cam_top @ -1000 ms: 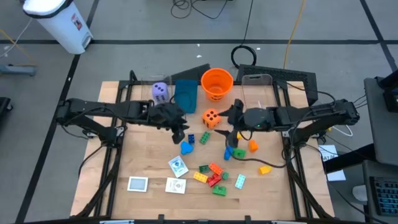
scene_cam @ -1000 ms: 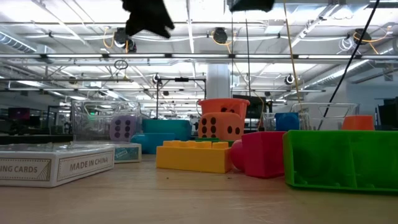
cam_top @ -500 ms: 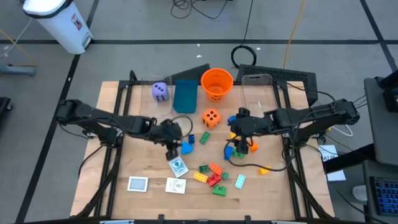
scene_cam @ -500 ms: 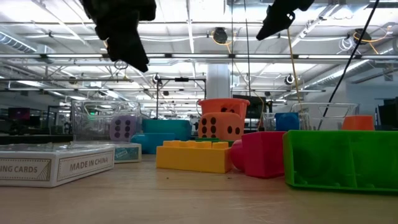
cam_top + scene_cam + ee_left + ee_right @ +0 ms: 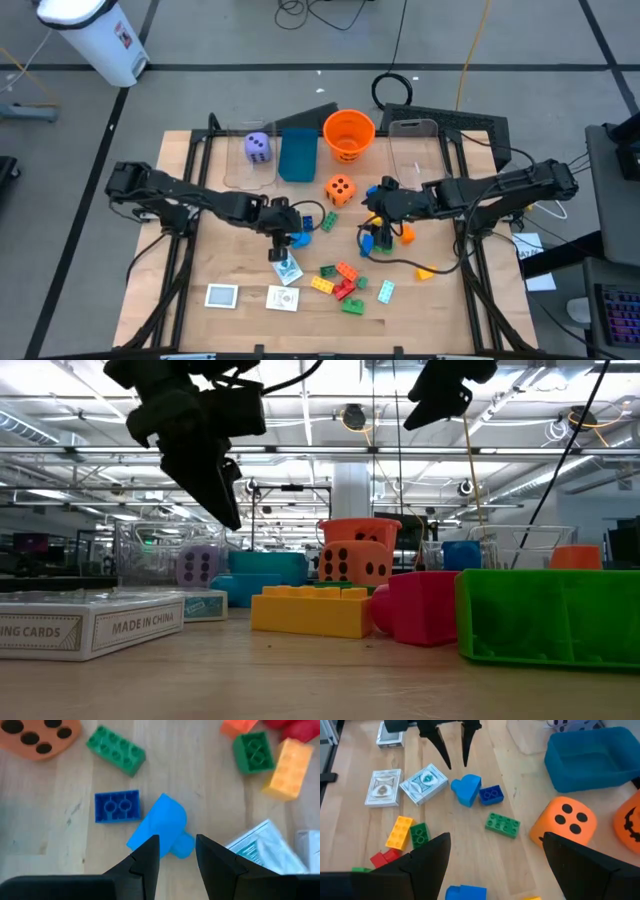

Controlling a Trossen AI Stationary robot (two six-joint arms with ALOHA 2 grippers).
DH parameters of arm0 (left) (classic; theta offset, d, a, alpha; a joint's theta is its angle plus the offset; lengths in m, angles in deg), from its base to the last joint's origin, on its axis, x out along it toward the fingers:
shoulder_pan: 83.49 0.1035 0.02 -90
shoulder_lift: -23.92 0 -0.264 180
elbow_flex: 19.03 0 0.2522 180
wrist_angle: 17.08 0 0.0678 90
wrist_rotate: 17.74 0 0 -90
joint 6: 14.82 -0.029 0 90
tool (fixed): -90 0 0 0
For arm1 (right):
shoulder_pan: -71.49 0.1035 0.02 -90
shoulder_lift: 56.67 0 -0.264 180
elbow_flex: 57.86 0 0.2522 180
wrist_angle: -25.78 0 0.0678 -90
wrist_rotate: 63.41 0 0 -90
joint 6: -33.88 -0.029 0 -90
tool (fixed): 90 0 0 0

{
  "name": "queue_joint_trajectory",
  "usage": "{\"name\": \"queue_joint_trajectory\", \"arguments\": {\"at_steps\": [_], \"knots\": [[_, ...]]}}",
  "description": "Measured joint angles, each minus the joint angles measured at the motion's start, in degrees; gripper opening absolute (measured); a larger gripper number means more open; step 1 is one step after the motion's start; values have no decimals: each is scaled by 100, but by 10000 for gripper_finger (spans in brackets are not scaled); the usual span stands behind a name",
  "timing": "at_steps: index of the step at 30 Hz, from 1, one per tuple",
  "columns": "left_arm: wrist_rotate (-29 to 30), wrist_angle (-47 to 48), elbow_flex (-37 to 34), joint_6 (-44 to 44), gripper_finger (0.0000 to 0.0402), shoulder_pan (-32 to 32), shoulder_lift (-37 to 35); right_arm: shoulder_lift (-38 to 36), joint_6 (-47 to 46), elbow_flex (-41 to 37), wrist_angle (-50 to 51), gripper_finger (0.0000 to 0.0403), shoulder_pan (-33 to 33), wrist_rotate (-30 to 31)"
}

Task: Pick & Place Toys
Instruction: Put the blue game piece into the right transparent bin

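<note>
Toys lie scattered on the wooden table: a light-blue rounded piece (image 5: pixel 161 824), a dark-blue brick (image 5: pixel 117 806), a green brick (image 5: pixel 116 750), an orange die (image 5: pixel 340 189), a purple die (image 5: pixel 257 146), white cards (image 5: pixel 286 268) and a cluster of bricks (image 5: pixel 345 285). My left gripper (image 5: pixel 177 854) hovers open just above the light-blue piece, fingers pointing steeply down; the right wrist view shows it (image 5: pixel 454 750) clear of the piece (image 5: pixel 466 790). My right gripper (image 5: pixel 495 870) is open wide, raised over the bricks right of centre (image 5: pixel 372 232).
At the far side stand an orange bucket (image 5: pixel 348 134), a teal box (image 5: pixel 298 155) and clear bins (image 5: pixel 415 150). A card box (image 5: pixel 90 622) lies near the front edge. Bare wood shows at the table's left (image 5: pixel 215 250).
My left gripper has come down and toward the near edge, rolling its wrist, until it hangs over the light-blue piece. My right gripper has sunk a little and tipped further down. No toy has moved.
</note>
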Motion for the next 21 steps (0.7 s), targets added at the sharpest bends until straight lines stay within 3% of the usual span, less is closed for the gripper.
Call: {"name": "queue_joint_trajectory", "arguments": {"at_steps": [7,21], "knots": [[-58,-27,0,-1015,149,63,33,0,-44,-23,3,308,-9,4],[-83,74,7,-1949,288,183,295,0,-127,-23,7,308,-295,28]]}}
